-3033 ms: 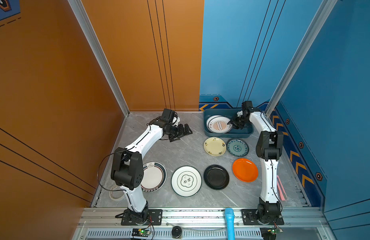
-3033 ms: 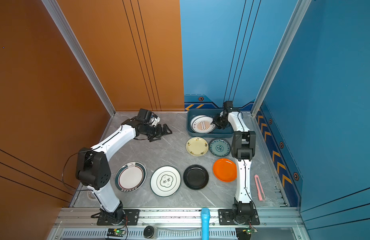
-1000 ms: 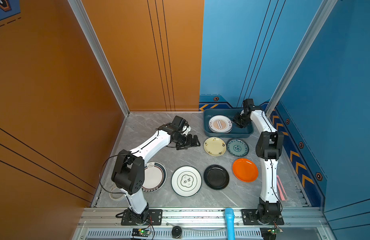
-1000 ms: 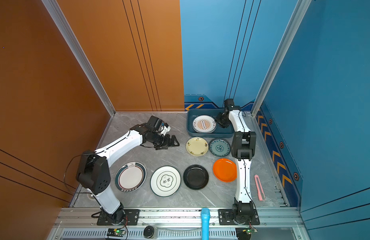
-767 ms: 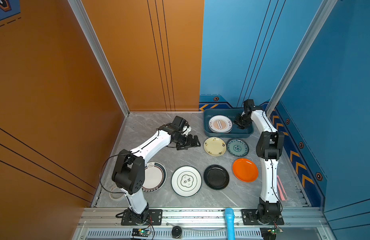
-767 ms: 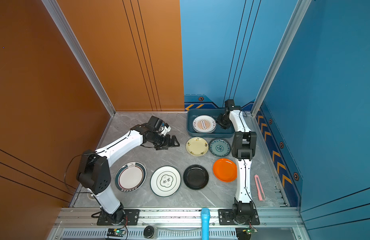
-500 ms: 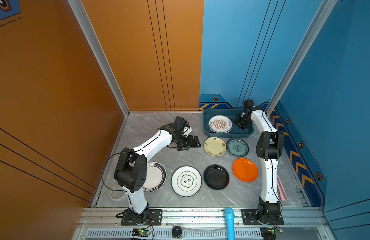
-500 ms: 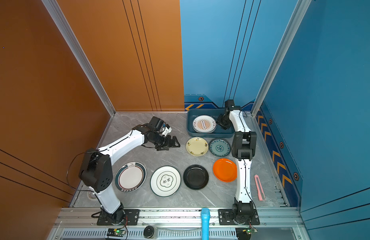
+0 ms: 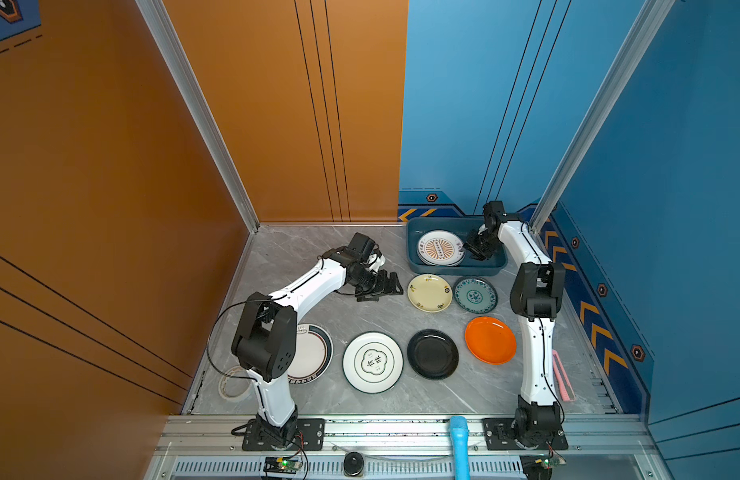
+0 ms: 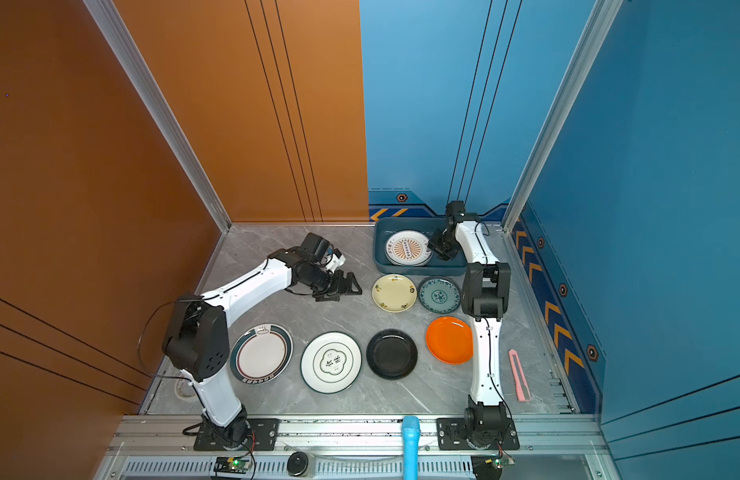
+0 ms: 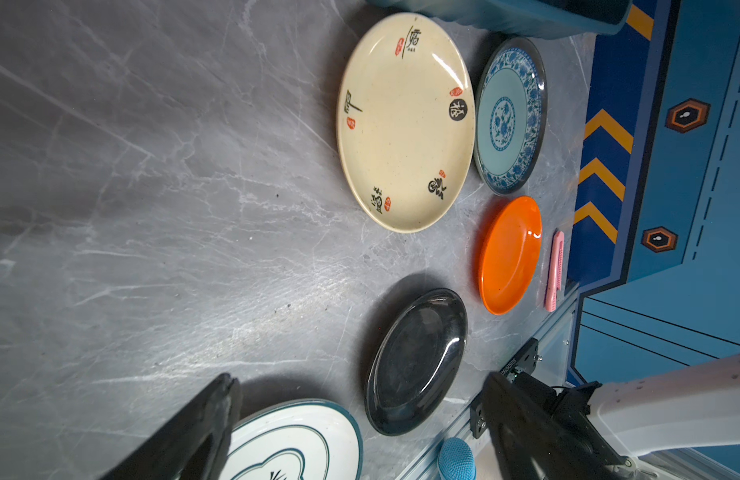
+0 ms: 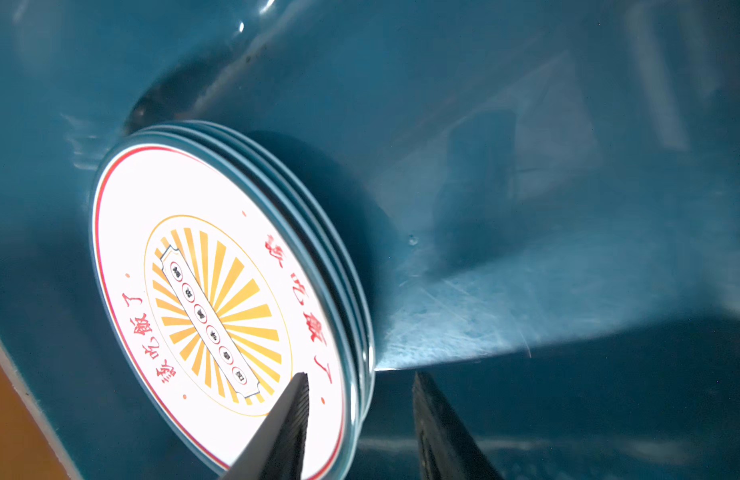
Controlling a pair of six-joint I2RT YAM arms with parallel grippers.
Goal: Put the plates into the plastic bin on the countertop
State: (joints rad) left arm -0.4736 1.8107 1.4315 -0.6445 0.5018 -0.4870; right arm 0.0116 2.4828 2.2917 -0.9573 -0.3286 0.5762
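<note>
Moved: left gripper (image 9: 382,286) has swung over from the back left of the countertop (image 9: 318,257) toward the cream plate (image 9: 429,292). The sunburst plate (image 9: 439,248), tipped up a few secs ago, now lies flat.
Front row: along the front edge, left to right, sit the dark-rimmed plate (image 10: 262,353), green-emblem plate (image 9: 372,362), black plate (image 9: 432,354) and orange plate (image 9: 490,340), none touching. A tape roll (image 9: 234,384) sits in the front left corner.
Left gripper: jaws wide apart, empty, over bare marble just left of the cream plate and not touching it.
Middle: cream plate and teal-patterned plate (image 9: 475,294) almost touch, just in front of the bin (image 9: 414,249).
Bin: back right corner. The sunburst plate tops a stack in its left half; the right half is bare.
Right gripper (image 12: 360,376): down in the bin, jaws partway apart, straddling the stack's rim, pinching nothing as far as I can see.
Room: plenty of free marble at back left and centre.
</note>
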